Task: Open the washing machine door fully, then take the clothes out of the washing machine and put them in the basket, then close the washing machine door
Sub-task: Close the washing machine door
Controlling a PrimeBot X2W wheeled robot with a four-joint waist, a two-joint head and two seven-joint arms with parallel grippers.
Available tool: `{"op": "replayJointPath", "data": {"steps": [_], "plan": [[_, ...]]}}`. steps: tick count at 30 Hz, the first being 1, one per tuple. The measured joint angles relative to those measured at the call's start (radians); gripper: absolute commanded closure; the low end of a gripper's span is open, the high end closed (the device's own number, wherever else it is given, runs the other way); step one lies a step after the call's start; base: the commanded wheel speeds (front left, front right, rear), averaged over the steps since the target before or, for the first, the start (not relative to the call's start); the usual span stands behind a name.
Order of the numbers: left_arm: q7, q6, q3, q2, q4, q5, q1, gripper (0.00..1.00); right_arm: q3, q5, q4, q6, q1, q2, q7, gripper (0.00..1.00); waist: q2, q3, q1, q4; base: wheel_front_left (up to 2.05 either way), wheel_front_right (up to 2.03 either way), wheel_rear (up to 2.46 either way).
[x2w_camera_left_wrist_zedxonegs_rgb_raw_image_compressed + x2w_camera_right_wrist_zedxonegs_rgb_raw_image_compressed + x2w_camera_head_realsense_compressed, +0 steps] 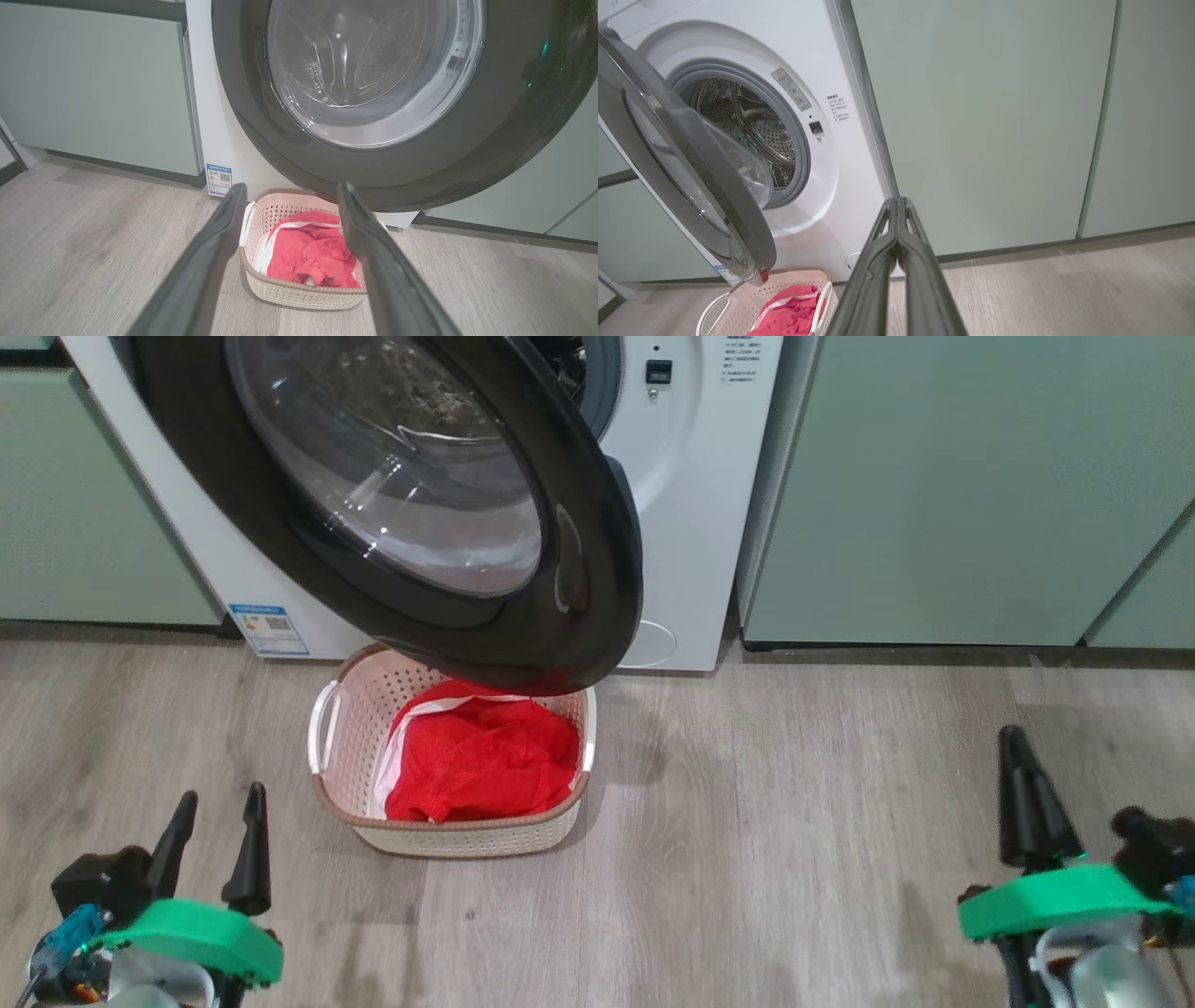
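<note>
While the washing machine door [593, 579] stands swung out on its left-side hinge, its black ring hangs over the back of the basket [467, 840] in the head view; whether ring and rim touch cannot be told. Clear glass bowl [401, 476] bulges toward the drum side. Judged handling: rigid, fairly heavy, swings on one hinge only, so it should move in an arc with a steady push. Glossy ring likely slippery, and the glass is not a place to press hard. Best contact looks like the outer face of the ring near its free edge, by the shallow recess [563, 565], farthest from the hinge; a push should do, with no grip needed.

Behind it, the washing machine [691, 523] shows its grey seal and steel drum [756, 126] in the right wrist view; no red shows in the visible part of the drum. Clothes [485, 756], red with white trim, lie bunched inside the basket on the floor [794, 784], just in front of the machine. Unloading looks done; closing the door is left.

Left gripper [222, 793] sits low left, jaws spread wide, holding nothing. Right gripper [1012, 737] sits low right, jaws pressed together, holding nothing. Both are well apart from the door. Pale green cabinets [934, 485] flank the machine.
</note>
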Motion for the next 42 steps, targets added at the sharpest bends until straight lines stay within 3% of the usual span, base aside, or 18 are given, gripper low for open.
{"op": "replayJointPath", "data": {"steps": [5, 12, 16, 21, 26, 32, 37, 42], "plan": [[0.000, 0.000, -0.006, -0.008, 0.002, 0.006, 0.000, 0.00, -0.041, 0.000, -0.079, 0.000, -0.030, 0.000, 0.000, 1.00, 0.0000, 0.004, 0.0000, 0.024, 0.00, 0.00, 0.00], [0.000, 0.000, -0.012, -0.031, 0.003, 0.019, 0.001, 0.00, -0.016, 0.000, -0.182, 0.000, -0.119, -0.014, 0.000, 1.00, 0.0000, 0.002, 0.0000, 0.071, 0.00, 0.00, 0.00], [0.000, 0.000, -0.012, -0.050, 0.003, 0.028, 0.001, 0.00, 0.075, 0.003, -0.223, 0.000, -0.181, -0.037, -0.001, 1.00, 0.0000, 0.003, 0.0000, 0.110, 0.00, 0.00, 0.00], [0.000, 0.000, -0.020, -0.070, 0.013, 0.036, 0.000, 0.00, 0.260, 0.021, -0.213, 0.000, -0.267, -0.074, -0.001, 1.00, 0.0000, 0.008, 0.0000, 0.169, 0.00, 0.00, 0.00], [0.000, 0.000, -0.043, -0.087, 0.016, 0.036, -0.002, 0.00, 0.429, 0.037, -0.133, 0.000, -0.360, -0.095, -0.001, 1.00, 0.0000, 0.017, 0.0000, 0.233, 0.00, 0.00, 0.00], [0.000, 0.000, -0.070, -0.102, 0.016, 0.040, -0.027, 0.00, 0.559, 0.074, 0.064, 0.000, -0.439, -0.107, -0.001, 1.00, 0.0000, 0.055, 0.0000, 0.295, 0.00, 0.00, 0.00], [0.000, 0.000, -0.077, -0.132, 0.010, 0.040, -0.075, 0.00, 0.573, 0.102, 0.230, 0.000, -0.524, -0.113, -0.001, 1.00, 0.0000, 0.105, 0.0000, 0.324, 0.00, 0.00, 0.00], [0.000, 0.000, -0.088, -0.141, 0.010, 0.040, -0.090, 0.00, 0.506, 0.102, 0.328, 0.000, -0.606, -0.112, -0.001, 1.00, 0.0000, 0.158, 0.0000, 0.337, 0.00, 0.00, 0.00]]}}
